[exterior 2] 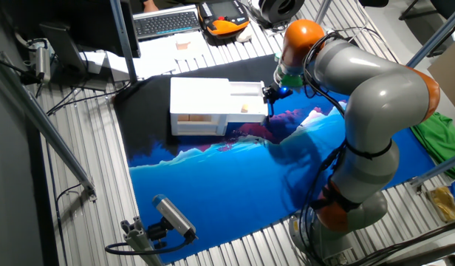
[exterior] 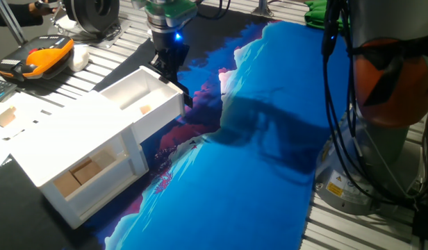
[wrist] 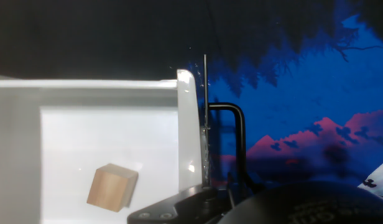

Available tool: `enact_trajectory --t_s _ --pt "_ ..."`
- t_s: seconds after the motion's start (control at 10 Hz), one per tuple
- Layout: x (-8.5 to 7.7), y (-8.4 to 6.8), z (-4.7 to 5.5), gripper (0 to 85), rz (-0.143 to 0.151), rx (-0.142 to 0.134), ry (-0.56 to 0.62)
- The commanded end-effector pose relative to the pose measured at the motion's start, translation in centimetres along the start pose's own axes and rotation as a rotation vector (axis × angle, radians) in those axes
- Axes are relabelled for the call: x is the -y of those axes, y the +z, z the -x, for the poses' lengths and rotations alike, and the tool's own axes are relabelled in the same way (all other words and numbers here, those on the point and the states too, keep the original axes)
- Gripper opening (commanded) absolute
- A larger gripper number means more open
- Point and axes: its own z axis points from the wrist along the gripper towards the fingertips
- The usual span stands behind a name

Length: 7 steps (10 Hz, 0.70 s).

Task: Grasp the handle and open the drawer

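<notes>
The white drawer (exterior: 158, 114) stands pulled out of the white cabinet (exterior: 61, 132) and holds one tan block (exterior: 145, 109). My gripper (exterior: 178, 78) is at the drawer's end face. In the hand view the thin black curved handle (wrist: 241, 143) stands off the drawer's end wall (wrist: 186, 124) and runs down between my fingers at the bottom edge, where my gripper (wrist: 232, 190) looks shut on it. The tan block (wrist: 112, 185) lies on the drawer floor. In the other fixed view my gripper (exterior 2: 270, 94) is at the right end of the drawer (exterior 2: 246, 86).
The cabinet's side recess holds tan blocks (exterior: 78, 173). A blue patterned cloth (exterior: 256, 173) covers the table to the right. An orange device (exterior: 47, 55) and a small tan block (exterior: 4, 117) lie behind the cabinet. My arm's base (exterior: 381, 104) is at the right.
</notes>
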Motion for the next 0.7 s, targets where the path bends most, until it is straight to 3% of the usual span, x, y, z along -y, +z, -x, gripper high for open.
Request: enact_trajectory --t_s 0.0,0.6 --pt "0.2 -0.1 0.0 0.0 0.003 0.0 -0.003" --pt "1.4 0.0 0.2 0.0 0.003 0.0 -0.017"
